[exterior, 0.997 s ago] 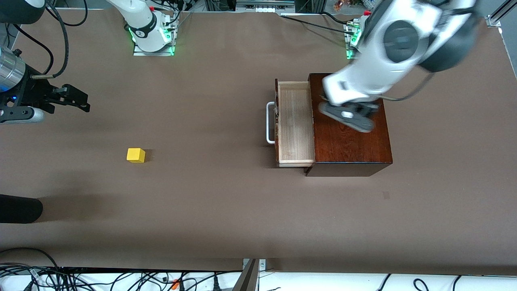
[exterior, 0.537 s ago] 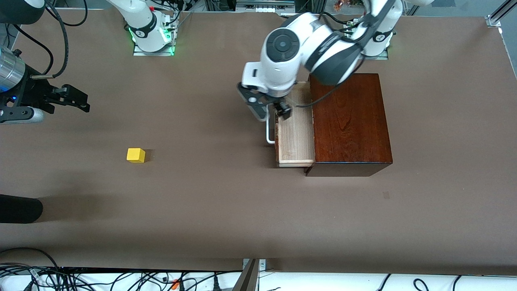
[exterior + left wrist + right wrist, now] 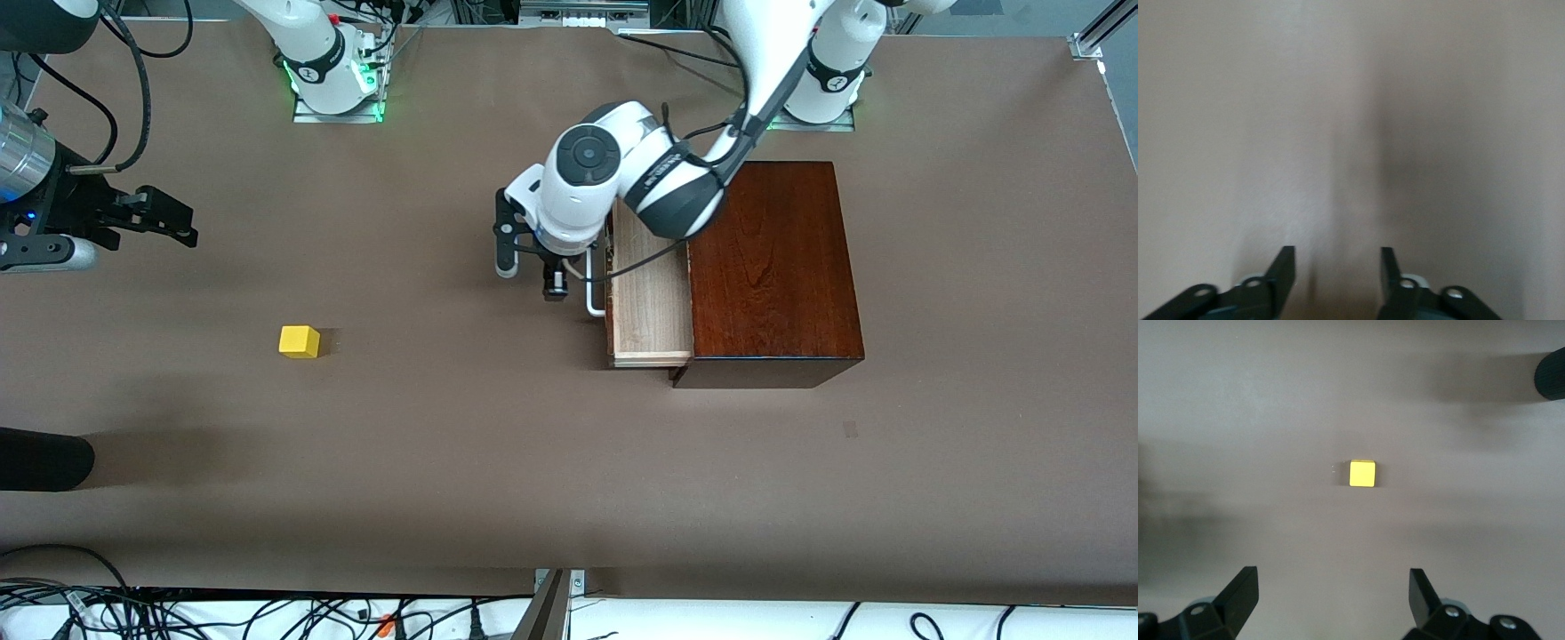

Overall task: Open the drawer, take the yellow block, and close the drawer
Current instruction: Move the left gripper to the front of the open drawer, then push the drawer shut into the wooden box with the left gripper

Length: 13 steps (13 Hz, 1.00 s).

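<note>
In the front view the drawer stands pulled out of the mahogany box, its pale tray showing bare wood, and the left gripper hangs over the bare table just beside the white handle, its fingers apart with nothing between them; the yellow block sits alone on the table well toward the right arm's end, and a dark rounded object pokes in at the table's edge nearer the camera. The left wrist view shows only blurred table between that gripper's parted fingers, with no drawer or handle in sight. The right wrist view looks straight down on the block, clear of everything around it, with the right gripper waiting above it, fingers spread wide and empty, and the dark object at one corner.
</note>
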{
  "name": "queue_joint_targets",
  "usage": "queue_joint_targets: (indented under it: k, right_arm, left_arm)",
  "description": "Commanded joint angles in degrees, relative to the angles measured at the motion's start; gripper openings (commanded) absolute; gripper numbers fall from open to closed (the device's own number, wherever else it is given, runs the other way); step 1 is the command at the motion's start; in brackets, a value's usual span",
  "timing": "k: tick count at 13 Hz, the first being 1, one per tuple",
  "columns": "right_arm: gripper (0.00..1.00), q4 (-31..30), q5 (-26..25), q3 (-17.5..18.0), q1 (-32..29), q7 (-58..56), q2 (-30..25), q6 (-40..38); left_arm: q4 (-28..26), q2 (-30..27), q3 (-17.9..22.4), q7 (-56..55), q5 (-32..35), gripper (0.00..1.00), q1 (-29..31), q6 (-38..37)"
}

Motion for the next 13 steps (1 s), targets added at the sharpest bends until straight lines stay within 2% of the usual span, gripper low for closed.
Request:
queue_joint_targets:
  k: [1,2,5,9,13]
  right_arm:
    - [1.0,0.5,0.6,0.0,-0.3,-1.0,0.1,0.2]
    - [1.0,0.5,0.6,0.0,-0.3,-1.0,0.1,0.2]
    - [1.0,0.5,0.6,0.0,-0.3,-1.0,0.1,0.1]
    - [1.0,0.5,0.6,0.0,-0.3,-1.0,0.1,0.2]
    - [1.0,0.5,0.5,0.0,-0.3,-1.0,0.1,0.2]
  left_arm:
    - [1.5,1.8,0.8,2.6,2.4,0.14,-0.3,-0.4]
    - [1.5,2.2,0.8,2.5,4.1,0.07,-0.5,-0.6]
    - [1.5,2.0,0.9,3.1,10.3,0.07,0.0,-5.4]
    - [1.6,1.8,1.7,3.1,10.4,0.07,0.8,-12.1]
    - [2.2,1.2,1.8,9.9,11.8,0.07,3.5,-18.6]
